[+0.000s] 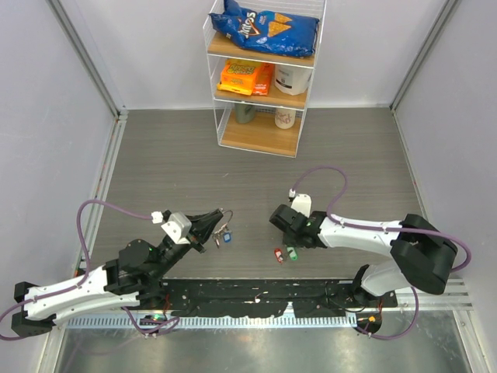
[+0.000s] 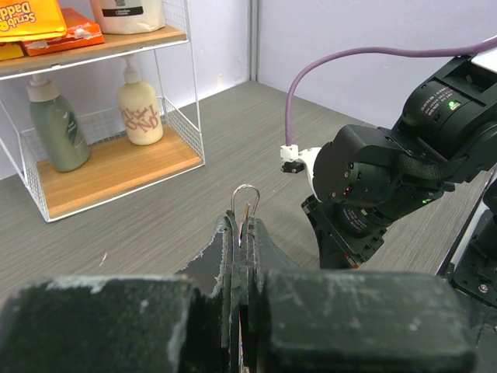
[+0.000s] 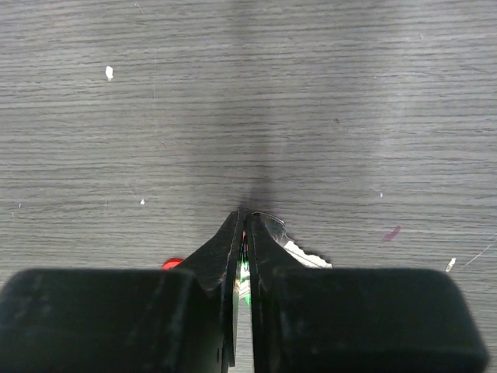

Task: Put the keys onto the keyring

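On the overhead camera I see a grey wood-grain table (image 1: 171, 155) boxed in by plain pale walls (image 1: 46, 116), with a clear shelf rack (image 1: 311, 85) at the far side holding a blue chip bag (image 1: 264, 27). My left gripper (image 1: 218, 223) is clamped on the keyring (image 1: 225, 215), and a blue key (image 1: 227, 238) dangles just below it. The red key (image 1: 278, 255) and green key (image 1: 291, 252) lie side by side on the table, just in front of the right gripper (image 1: 284, 233).

On the left wrist camera, the scuffed black fingers (image 2: 225, 249) are pressed together on the keyring (image 2: 245, 186), whose thin silver wire loop stands up from between them. Beyond it are the glossy black right arm (image 2: 388, 179), its purple cable (image 2: 349, 58) and two pump bottles (image 2: 140, 105) on the rack's wooden shelf.

On the right wrist camera, the table (image 3: 311, 93) shows fine streaked grain with a few pale specks. The right gripper (image 3: 245, 219) has its jaws drawn almost together, leaving only a sliver. The green key (image 3: 245, 273) glints through that slit, a silver blade (image 3: 303, 252) pokes out on one side, and a bit of the red key (image 3: 172, 264) shows on the other. I cannot tell whether anything is pinched.
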Available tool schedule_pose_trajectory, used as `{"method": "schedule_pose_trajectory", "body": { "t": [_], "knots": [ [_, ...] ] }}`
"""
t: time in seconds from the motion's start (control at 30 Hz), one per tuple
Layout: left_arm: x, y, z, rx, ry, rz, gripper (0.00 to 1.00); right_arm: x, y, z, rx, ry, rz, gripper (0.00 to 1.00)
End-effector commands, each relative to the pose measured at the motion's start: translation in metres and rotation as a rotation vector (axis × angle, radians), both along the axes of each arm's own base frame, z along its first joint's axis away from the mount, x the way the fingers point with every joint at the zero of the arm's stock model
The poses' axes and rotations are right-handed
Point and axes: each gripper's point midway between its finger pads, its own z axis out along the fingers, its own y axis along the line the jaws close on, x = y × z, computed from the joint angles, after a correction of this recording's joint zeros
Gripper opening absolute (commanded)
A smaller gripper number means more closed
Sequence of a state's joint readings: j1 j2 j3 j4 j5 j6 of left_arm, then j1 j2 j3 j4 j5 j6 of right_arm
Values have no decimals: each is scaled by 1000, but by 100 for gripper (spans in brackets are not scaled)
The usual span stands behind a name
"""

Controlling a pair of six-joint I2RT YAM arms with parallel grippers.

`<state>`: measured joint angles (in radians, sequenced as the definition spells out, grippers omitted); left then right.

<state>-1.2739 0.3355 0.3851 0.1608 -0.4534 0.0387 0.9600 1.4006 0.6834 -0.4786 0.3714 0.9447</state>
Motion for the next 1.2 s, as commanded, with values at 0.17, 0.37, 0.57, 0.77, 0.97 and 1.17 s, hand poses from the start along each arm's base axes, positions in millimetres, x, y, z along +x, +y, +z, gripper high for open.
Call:
{"method": "schedule_pose_trajectory", "body": {
  "t": [0.17,0.37,0.57,0.77,0.97,1.17],
  "knots": [
    [3,6,17,-63,-30,24,0,8,-3,18,32,-68,-14,5],
    [2,3,15,-59,-30,17,0,21,-2,63,82,-209,32,5],
    [-2,-1,19,-71,-34,-15,0,25,9,139,210,-402,183,6],
    [-10,-8,25,-88,-37,-72,0,3,32,207,415,-575,453,6],
    [-21,-20,36,-97,-42,-159,0,-34,50,267,581,-687,729,6],
    [-27,-29,43,-135,-12,-209,0,-61,64,310,714,-743,893,6]
  ]
}}
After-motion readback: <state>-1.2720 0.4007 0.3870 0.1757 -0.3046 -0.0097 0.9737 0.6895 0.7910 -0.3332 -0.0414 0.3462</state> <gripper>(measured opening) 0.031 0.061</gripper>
